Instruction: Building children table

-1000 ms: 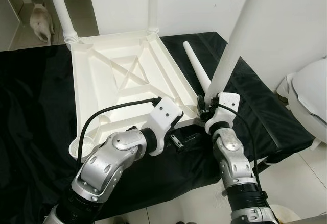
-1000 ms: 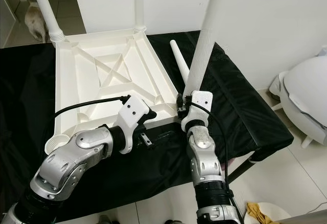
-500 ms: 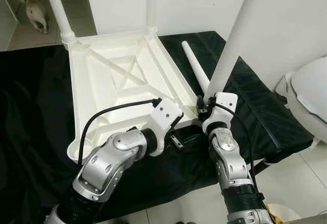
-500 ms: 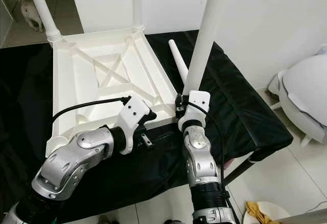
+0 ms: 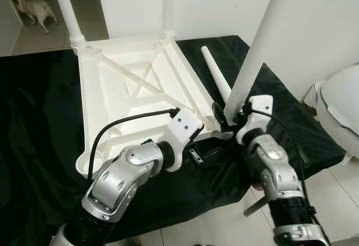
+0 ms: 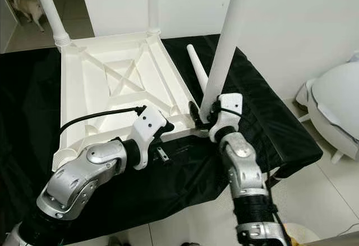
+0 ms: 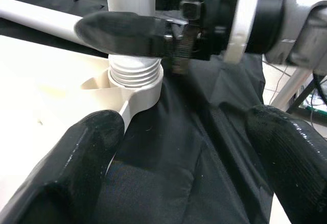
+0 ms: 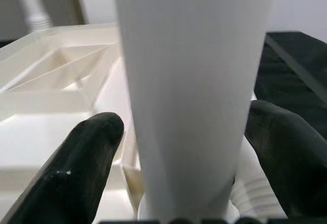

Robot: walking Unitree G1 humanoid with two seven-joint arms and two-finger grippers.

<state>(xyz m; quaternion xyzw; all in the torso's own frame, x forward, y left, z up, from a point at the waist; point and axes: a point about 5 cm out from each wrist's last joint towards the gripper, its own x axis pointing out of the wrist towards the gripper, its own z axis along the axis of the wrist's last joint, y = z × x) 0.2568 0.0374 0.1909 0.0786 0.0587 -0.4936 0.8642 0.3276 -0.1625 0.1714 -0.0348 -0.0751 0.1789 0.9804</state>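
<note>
Bright, even indoor light, with soft shadows and no glare. Head views are sharp, the black cloth (image 5: 33, 123) nearly featureless. Close to the right hand (image 8: 179, 183), the white leg (image 8: 189, 81) blurs; the left hand's (image 7: 179, 168) fingers (image 7: 76, 168) look soft.

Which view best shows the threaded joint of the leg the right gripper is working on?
Left wrist view: the leg's threads sit partly exposed above the corner socket, close and sharp. Right wrist view shows mostly the leg shaft between the right gripper fingers, threads barely visible. In the eye views the gripper hides the joint.
</note>
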